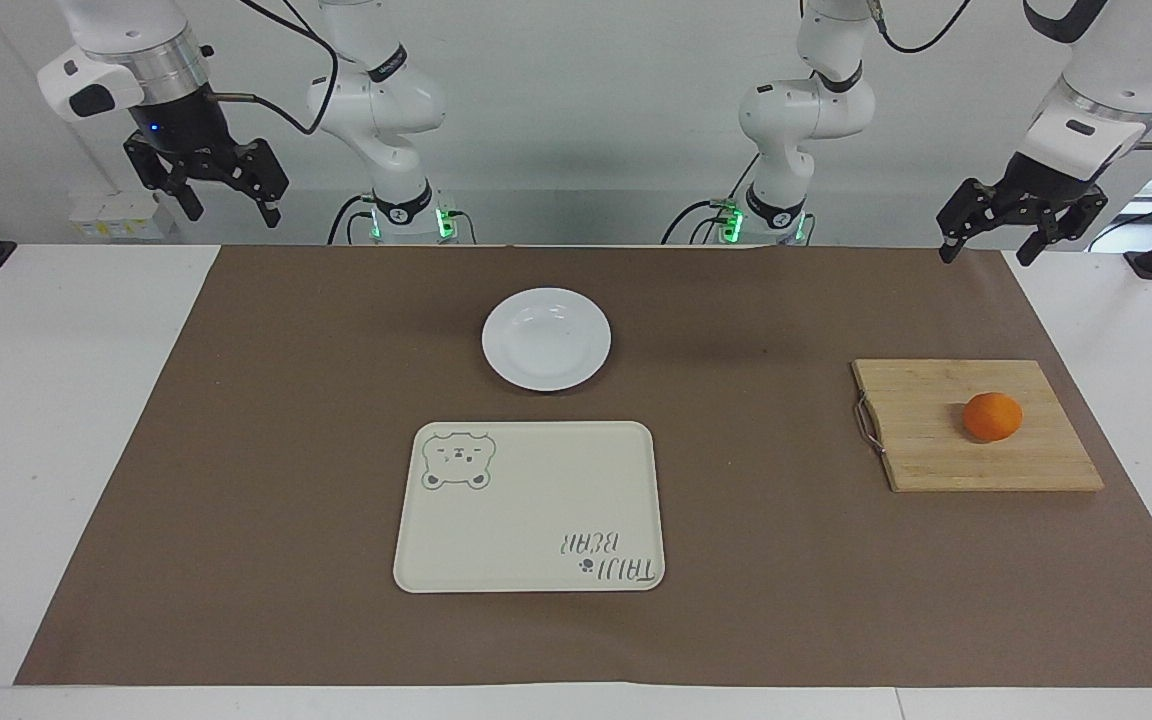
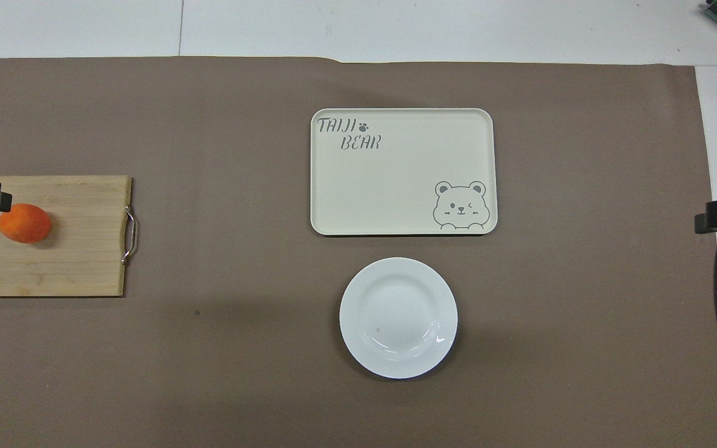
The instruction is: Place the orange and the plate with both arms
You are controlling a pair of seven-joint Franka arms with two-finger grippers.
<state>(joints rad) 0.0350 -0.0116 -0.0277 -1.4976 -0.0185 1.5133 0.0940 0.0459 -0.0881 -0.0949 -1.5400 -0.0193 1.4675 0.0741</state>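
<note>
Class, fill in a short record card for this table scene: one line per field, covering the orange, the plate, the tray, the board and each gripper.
orange: on the cutting board, toward the left arm's end of the table
plate: empty, on the brown mat, nearer to the robots than the tray
tray: cream, bear drawing, nothing on it
cutting board: wooden, metal handle facing the tray
left gripper: open, raised, holding nothing
right gripper: open, raised, holding nothing
</note>
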